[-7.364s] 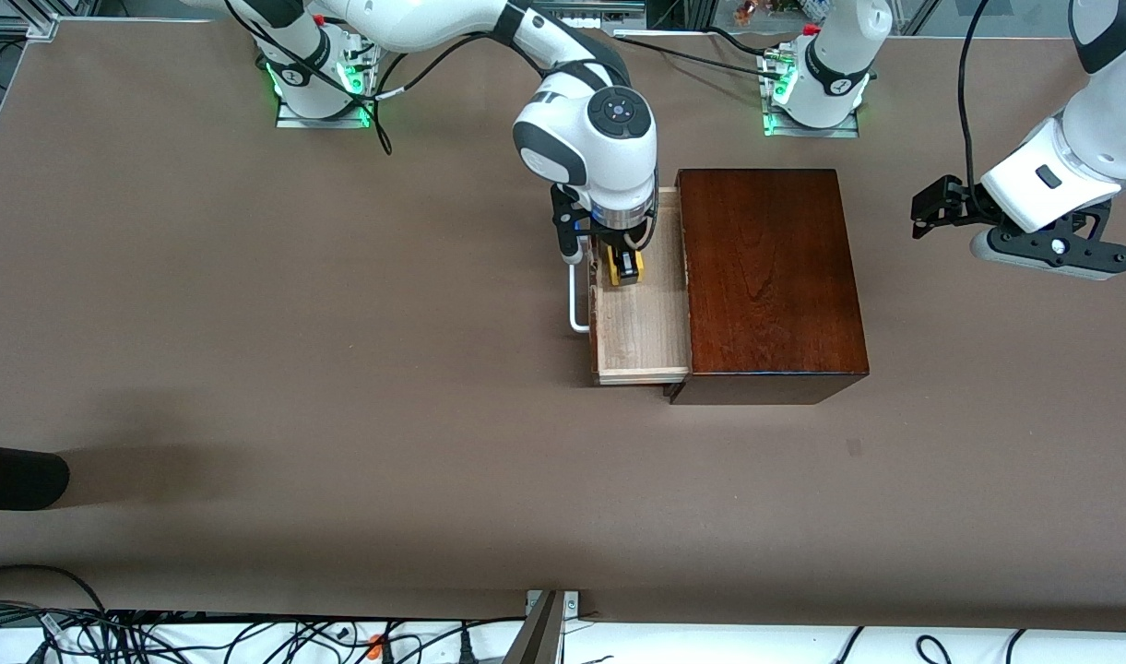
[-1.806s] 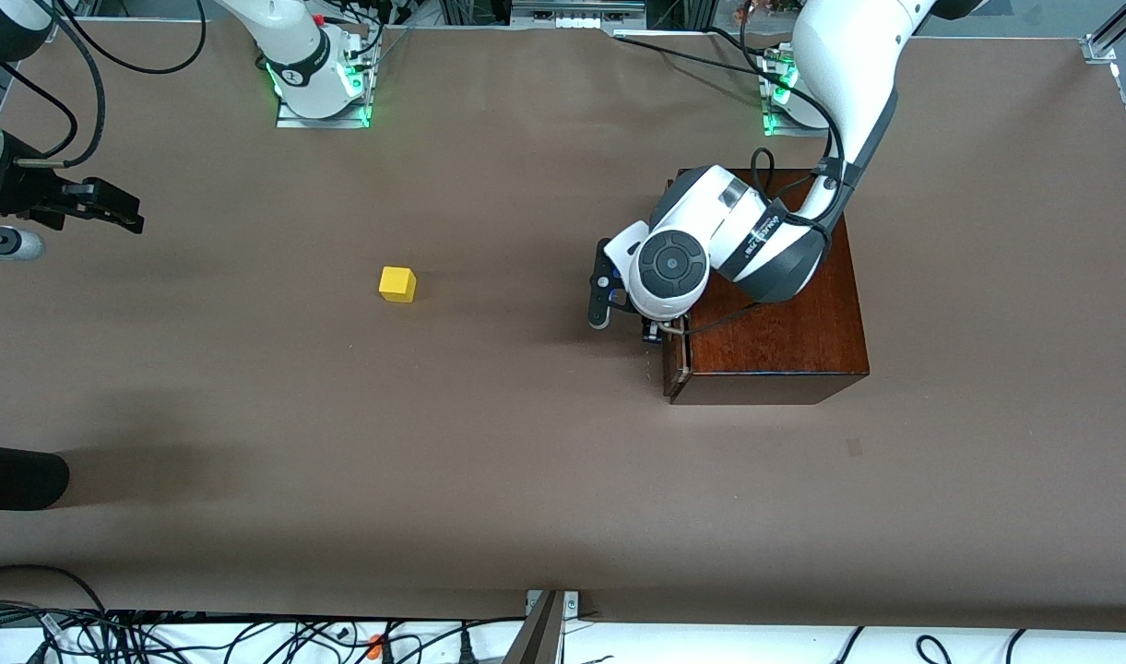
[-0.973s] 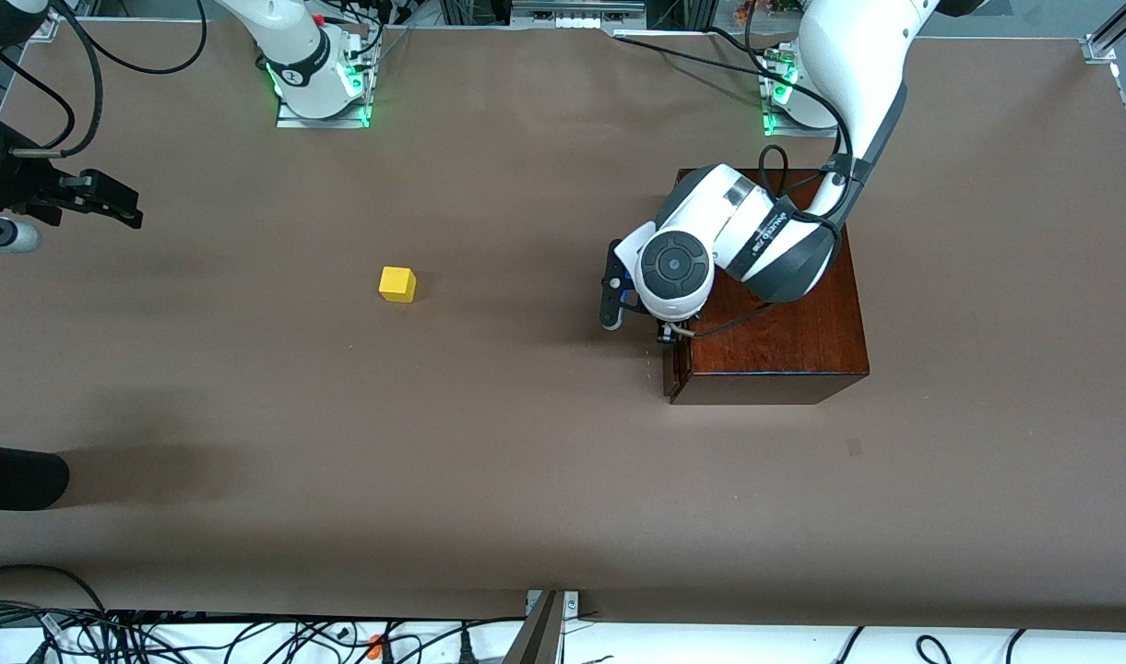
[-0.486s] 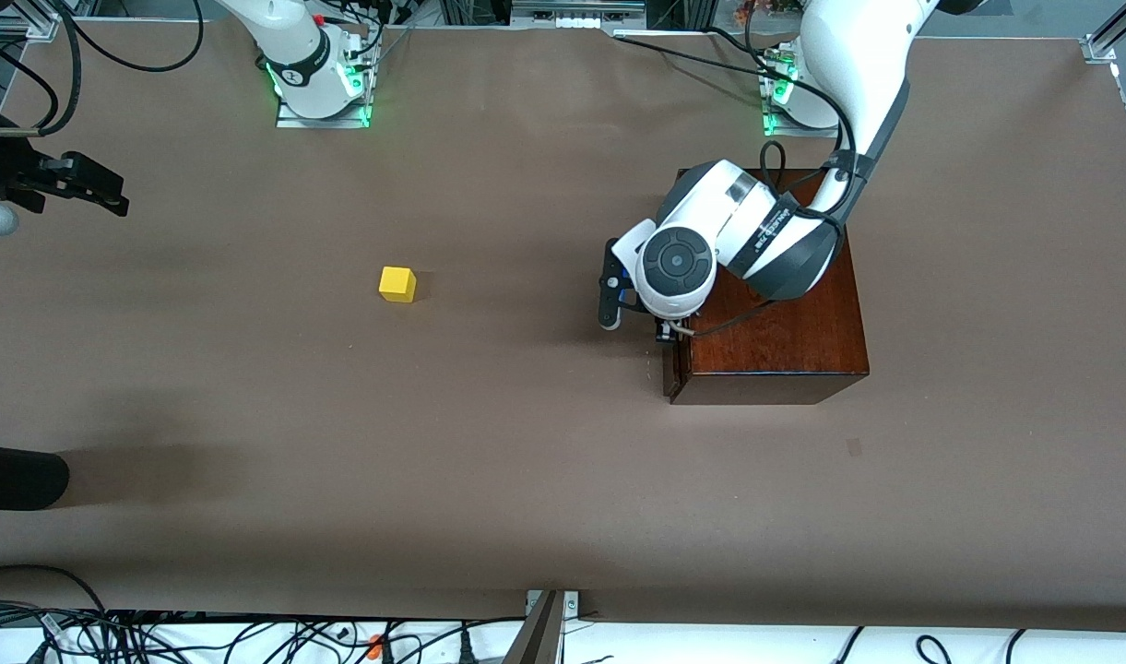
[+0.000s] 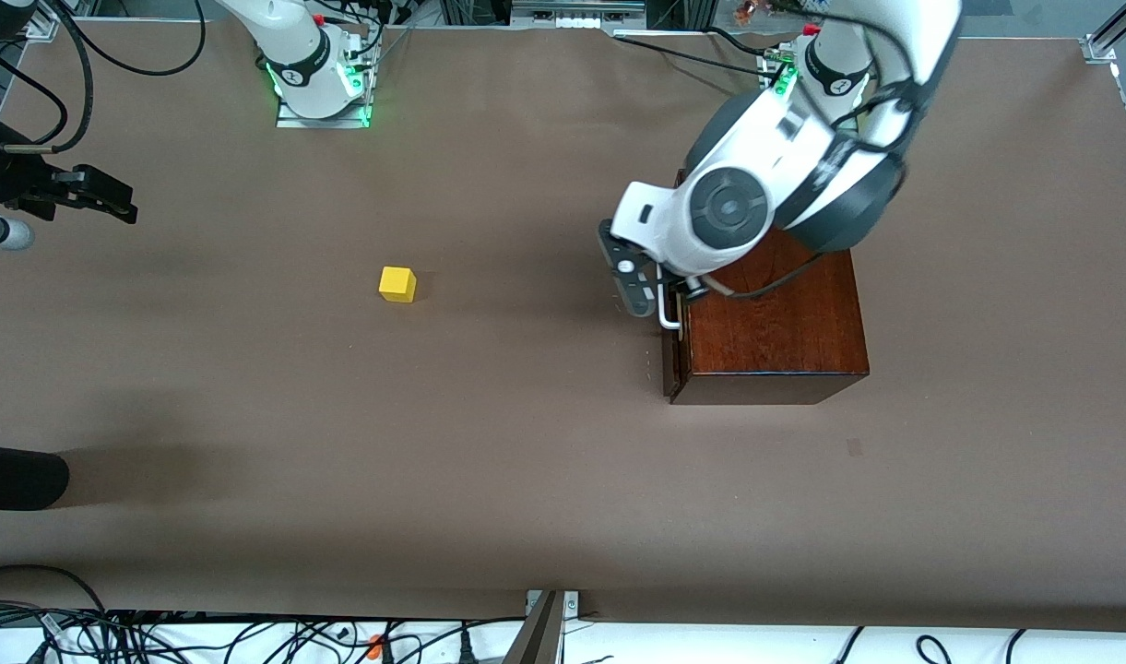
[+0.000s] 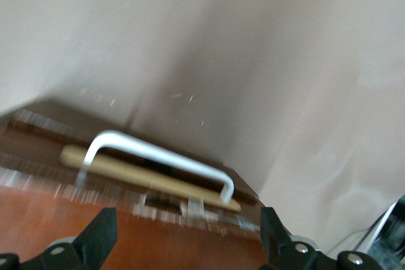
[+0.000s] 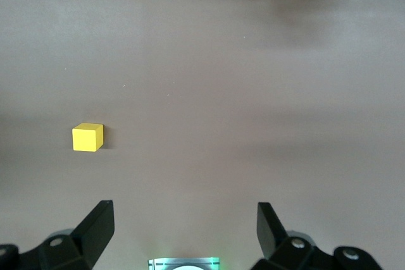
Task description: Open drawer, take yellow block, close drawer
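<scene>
Nearest the front camera, low in the frame, a tangle of cables (image 5: 157, 636) runs along the table's (image 5: 489, 480) edge, and a dark rounded object (image 5: 14, 477) pokes in at lower left; I can't tell what it is. Neither blocks anything.

Moving up to mid-frame, the yellow block (image 5: 397, 284) sits out on the bare table, left of centre, well apart from the wooden box (image 5: 784, 332). So I judge the taking is done.

Right of centre, the drawer (image 5: 670, 364) looks pushed home, front flush with the box, white handle (image 5: 669, 312) showing. My left gripper (image 5: 638, 281) hangs just over that handle, fingers apart, holding nothing. The wrist picture is smeared, so whether a sliver of gap remains I can't say for sure.

Upper left, my right gripper (image 5: 111, 198) waits over open table, fingers spread wide, empty.

What's left, by my reckoning: only lifting my left arm away.
</scene>
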`<state>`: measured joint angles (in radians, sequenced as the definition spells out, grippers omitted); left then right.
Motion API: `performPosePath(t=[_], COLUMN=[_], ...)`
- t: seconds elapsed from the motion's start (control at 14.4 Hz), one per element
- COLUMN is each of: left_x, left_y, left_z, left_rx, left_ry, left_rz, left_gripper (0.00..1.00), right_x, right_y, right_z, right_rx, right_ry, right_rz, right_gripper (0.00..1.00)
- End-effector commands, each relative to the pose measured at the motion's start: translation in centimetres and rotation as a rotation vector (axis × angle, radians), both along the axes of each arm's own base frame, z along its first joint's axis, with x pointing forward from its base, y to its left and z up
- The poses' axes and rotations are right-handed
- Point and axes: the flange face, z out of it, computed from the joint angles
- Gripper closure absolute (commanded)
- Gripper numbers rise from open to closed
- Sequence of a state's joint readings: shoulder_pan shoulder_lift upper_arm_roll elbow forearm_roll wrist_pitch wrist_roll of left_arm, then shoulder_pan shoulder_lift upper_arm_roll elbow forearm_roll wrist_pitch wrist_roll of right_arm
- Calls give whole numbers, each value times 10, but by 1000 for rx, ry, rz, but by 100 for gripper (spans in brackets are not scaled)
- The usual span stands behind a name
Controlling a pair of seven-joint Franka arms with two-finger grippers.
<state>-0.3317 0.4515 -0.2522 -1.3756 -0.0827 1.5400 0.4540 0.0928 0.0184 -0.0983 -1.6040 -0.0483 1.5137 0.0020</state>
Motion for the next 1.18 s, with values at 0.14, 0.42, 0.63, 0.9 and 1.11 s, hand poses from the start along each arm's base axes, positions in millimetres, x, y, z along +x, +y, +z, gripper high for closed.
performPosePath(t=[0.14,0.42,0.63,0.9,1.11], left_x=[28,36,43,46,38], left_y=[106,156,173,211,251], left_z=[74,115,130,150,142], left_rx=[69,84,209,248,157], left_ry=[-74,-91,-188,-221,-224], left_rz=[204,291,386,632,739], left_gripper=[0,0,0,0,0], right_x=[0,0,0,0,0], right_y=[4,5,6,6,6], right_z=[5,5,5,6,5], right_rx=[12,13,13,11,11], right_ry=[-8,-8,-6,-6,-5], right_rz=[-4,-1,1,1,1], right_gripper=[0,0,0,0,0])
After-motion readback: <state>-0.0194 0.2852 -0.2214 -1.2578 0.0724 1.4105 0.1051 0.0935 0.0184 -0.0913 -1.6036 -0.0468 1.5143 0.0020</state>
